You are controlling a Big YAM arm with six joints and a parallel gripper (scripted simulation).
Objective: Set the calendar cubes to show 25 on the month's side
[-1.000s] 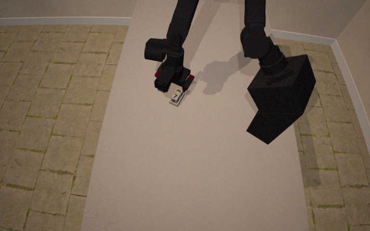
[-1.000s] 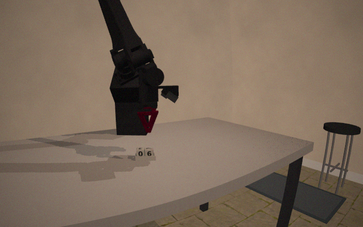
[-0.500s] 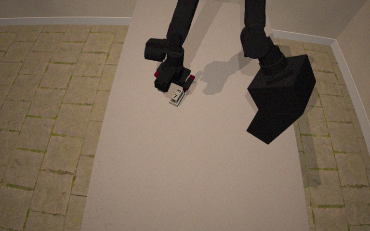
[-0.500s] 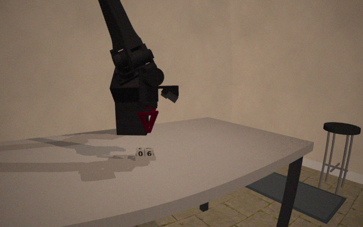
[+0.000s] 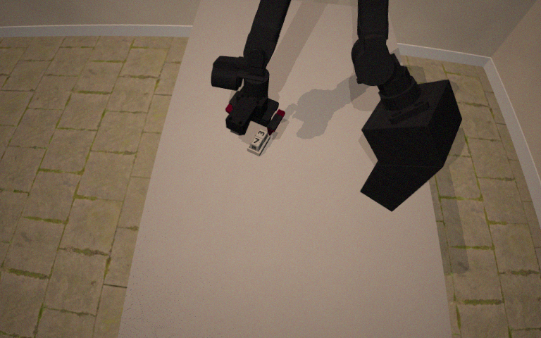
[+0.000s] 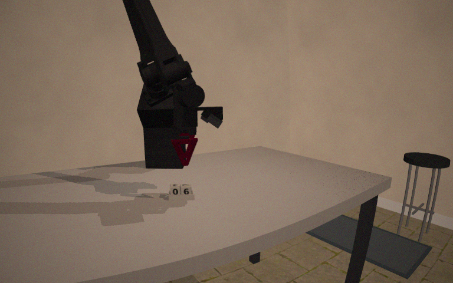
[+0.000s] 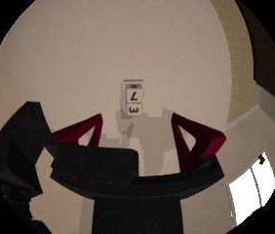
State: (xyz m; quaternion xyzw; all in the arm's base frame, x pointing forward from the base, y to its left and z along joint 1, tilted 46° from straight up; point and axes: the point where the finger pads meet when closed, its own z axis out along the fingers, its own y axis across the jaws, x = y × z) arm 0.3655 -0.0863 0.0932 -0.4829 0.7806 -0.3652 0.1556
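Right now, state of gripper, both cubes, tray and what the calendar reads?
gripper: open, empty, hovering above the cubes.
left cube: in the tray, flat, 0 on the side the exterior view shows, 3 on top.
right cube: beside it, flat, 6 on that side, 7 on top.
tray: flat on the table.
calendar: shows 06 in the exterior view, not 25; month name too small to tell.

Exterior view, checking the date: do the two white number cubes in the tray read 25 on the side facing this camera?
No, the two white number cubes show 0 and 6 on that side.
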